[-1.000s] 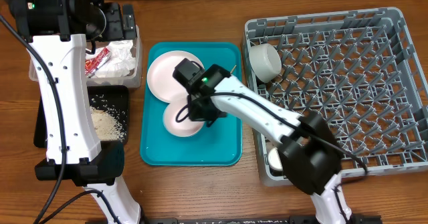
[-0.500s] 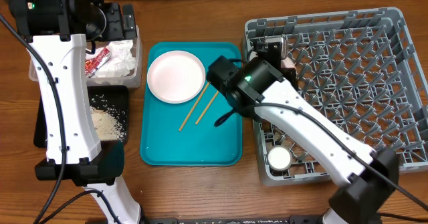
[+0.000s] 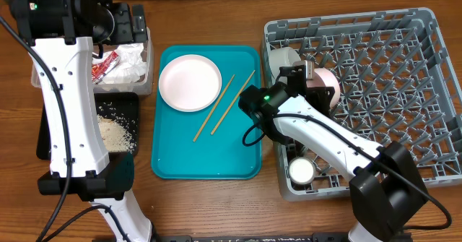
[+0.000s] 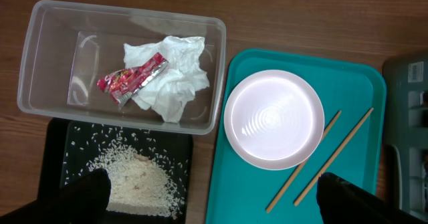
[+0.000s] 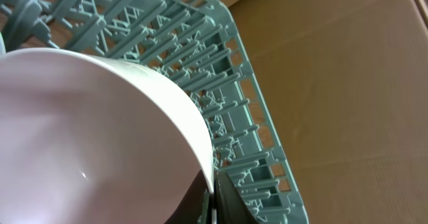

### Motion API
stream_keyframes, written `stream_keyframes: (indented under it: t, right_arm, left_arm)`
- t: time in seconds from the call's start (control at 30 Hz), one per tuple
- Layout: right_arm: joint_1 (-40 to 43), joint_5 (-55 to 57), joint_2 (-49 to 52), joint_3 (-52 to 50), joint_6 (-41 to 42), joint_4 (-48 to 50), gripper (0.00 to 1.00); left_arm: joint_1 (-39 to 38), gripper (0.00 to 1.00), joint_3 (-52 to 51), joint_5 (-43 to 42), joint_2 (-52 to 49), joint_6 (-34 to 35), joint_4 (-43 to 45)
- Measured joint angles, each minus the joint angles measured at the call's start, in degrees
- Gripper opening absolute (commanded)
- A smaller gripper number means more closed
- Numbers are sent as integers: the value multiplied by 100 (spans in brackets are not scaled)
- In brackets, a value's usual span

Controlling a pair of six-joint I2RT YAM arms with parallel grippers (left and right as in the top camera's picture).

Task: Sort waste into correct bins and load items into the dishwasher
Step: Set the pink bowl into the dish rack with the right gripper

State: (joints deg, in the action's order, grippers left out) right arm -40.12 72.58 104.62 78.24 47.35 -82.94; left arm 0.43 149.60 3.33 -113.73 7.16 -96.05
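Note:
My right gripper is shut on the rim of a white bowl with a pink underside and holds it on edge over the left part of the grey dish rack. The right wrist view shows the bowl pinched at my fingers, with the rack behind. A white plate and two chopsticks lie on the teal tray. My left gripper is open and empty, high above the clear tub, which holds the red wrapper and tissue. Rice lies in the black tray.
A white bowl stands in the rack's far left corner and a small white cup in its near left corner. The left arm's white link stands over the tub and black tray. The table is brown wood.
My right arm lifted the bowl off the teal tray and carried it right over the rack. The two chopsticks that lay under it now show.

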Motion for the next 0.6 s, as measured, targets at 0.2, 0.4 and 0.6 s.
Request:
stream_keyframes:
  t: [0.2,0.4,0.6]
  right_arm:
    - [-52,-166,0,-4,24,-26,5]
    - [-516,-354,0,-4,26,-28,31]
    - [-966,-870,0,-2,35,-26,53]
  left_arm:
    - [0,100,0,0,0,0,0]
    - [0,100,0,0,0,0,2]
    - [0,100,0,0,0,0,2]
